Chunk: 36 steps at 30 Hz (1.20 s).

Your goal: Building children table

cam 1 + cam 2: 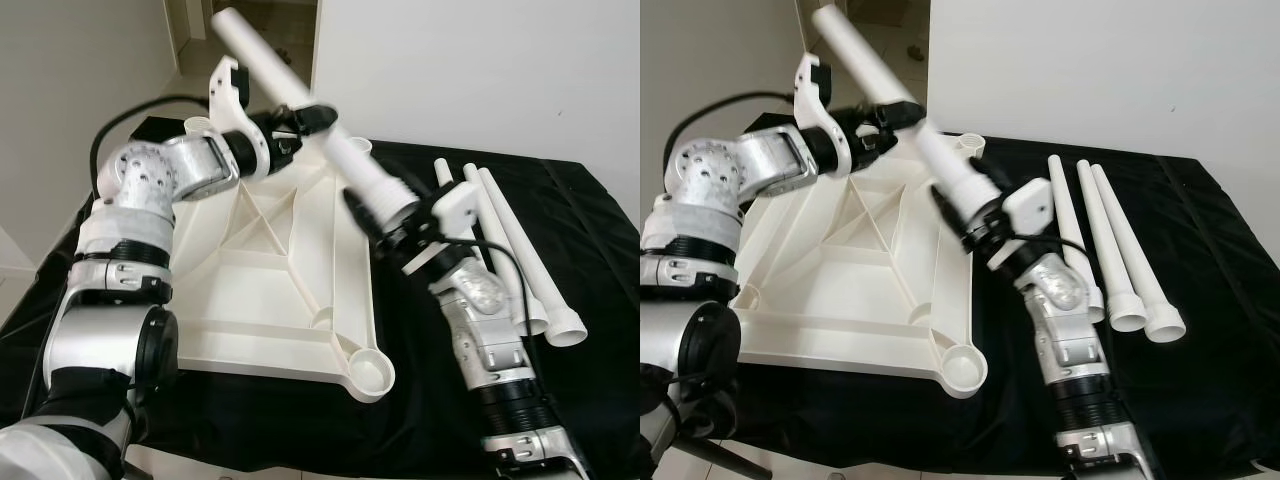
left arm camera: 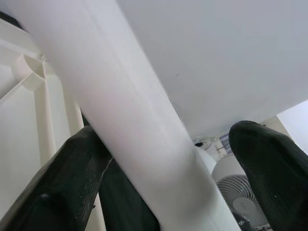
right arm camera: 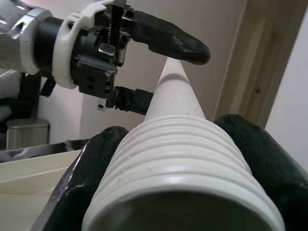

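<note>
A white table top (image 1: 270, 300) lies upside down on a black cloth, ribs and corner sockets (image 1: 370, 372) facing up. One white leg (image 1: 290, 85) hangs slanted in the air above its far side. My right gripper (image 1: 375, 215) is shut on the leg's threaded end (image 3: 178, 159), a finger on each side. Higher up, my left gripper (image 1: 305, 125) straddles the smooth shaft (image 2: 120, 120) and stands open. One of its fingers (image 2: 62, 192) touches the leg and the other finger (image 2: 269, 168) stands apart from it.
Three more white legs (image 1: 510, 240) lie side by side on the black cloth (image 1: 590, 230) to the right of the table top. A white wall (image 1: 480, 60) rises behind, with a doorway at the back left. Beyond the leg a fan (image 2: 240, 202) shows.
</note>
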{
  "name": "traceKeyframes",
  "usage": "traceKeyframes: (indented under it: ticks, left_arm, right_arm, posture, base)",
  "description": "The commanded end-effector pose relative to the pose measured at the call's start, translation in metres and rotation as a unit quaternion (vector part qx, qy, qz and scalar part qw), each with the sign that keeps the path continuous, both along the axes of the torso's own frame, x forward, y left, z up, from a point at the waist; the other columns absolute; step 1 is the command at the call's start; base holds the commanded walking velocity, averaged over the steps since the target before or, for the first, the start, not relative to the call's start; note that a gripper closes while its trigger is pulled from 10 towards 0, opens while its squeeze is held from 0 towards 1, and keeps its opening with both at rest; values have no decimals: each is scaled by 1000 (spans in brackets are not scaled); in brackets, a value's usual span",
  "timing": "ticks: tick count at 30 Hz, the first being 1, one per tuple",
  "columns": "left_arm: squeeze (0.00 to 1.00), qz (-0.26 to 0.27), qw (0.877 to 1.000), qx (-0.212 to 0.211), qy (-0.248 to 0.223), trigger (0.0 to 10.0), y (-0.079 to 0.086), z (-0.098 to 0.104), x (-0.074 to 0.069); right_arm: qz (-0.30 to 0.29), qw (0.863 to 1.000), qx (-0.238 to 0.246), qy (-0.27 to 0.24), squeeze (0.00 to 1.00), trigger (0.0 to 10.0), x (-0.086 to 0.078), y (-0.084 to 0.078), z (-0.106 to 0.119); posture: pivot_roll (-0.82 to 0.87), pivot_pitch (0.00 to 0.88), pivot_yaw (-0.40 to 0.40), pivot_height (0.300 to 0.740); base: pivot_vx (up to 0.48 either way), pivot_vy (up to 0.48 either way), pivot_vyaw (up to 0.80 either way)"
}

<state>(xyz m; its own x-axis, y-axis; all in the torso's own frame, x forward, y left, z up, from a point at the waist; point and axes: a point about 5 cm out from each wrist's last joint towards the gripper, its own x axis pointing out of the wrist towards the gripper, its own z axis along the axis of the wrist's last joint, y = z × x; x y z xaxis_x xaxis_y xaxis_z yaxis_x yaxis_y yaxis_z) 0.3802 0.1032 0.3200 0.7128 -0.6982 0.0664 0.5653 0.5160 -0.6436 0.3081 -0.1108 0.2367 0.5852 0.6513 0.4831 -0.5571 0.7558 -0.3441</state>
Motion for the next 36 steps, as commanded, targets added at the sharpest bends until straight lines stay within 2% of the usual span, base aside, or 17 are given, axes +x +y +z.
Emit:
traceKeyframes:
  ticks: [1, 11, 13, 20, 21, 23, 25, 36]
  left_arm:
    - [0, -137, 984, -80, -86, 10000, -6, 17, -13]
    - [0, -139, 984, -81, -79, 10000, -7, 15, -10]
    - [0, -123, 985, -88, -85, 10000, -5, 23, -5]
    - [0, -118, 985, -85, -93, 10000, -4, 28, -4]
    - [0, -99, 987, -87, -87, 9176, -1, 31, 0]
    - [0, -85, 989, -88, -83, 9176, 2, 33, 3]
    - [0, -56, 991, -95, -77, 0, 7, 37, 9]
    - [0, -40, 993, -94, -65, 0, 11, 36, 13]
  right_arm:
    - [1, 1000, -5, -9, 0, 10000, -2, -1, 0]
    - [9, 1000, -18, -17, 0, 10000, -4, 2, -1]
    - [17, 999, -30, -15, 0, 10000, -9, 5, -6]
    - [19, 999, -36, -15, 0, 10000, -12, 6, -9]
    - [17, 999, -40, -13, 0, 10000, -13, 5, -12]
    - [15, 999, -42, -12, 0, 10000, -14, 4, -14]
    - [13, 999, -46, -11, 0, 10000, -14, 3, -16]
    - [10, 998, -54, -13, 0, 10000, -14, 2, -17]
  posture:
    - [-3, 33, -24, 740]
    - [-4, 39, -25, 740]
    - [-4, 44, -26, 740]
    - [-5, 46, -22, 740]
    - [-6, 46, -15, 740]
    - [-6, 46, -15, 740]
    - [-6, 46, -12, 740]
    - [3, 40, -16, 740]
  base:
    - [0, 0, 0]
    - [0, 0, 0]
    - [0, 0, 0]
    - [0, 0, 0]
    - [0, 0, 0]
    - [0, 0, 0]
    - [0, 0, 0]
    - [0, 0, 0]
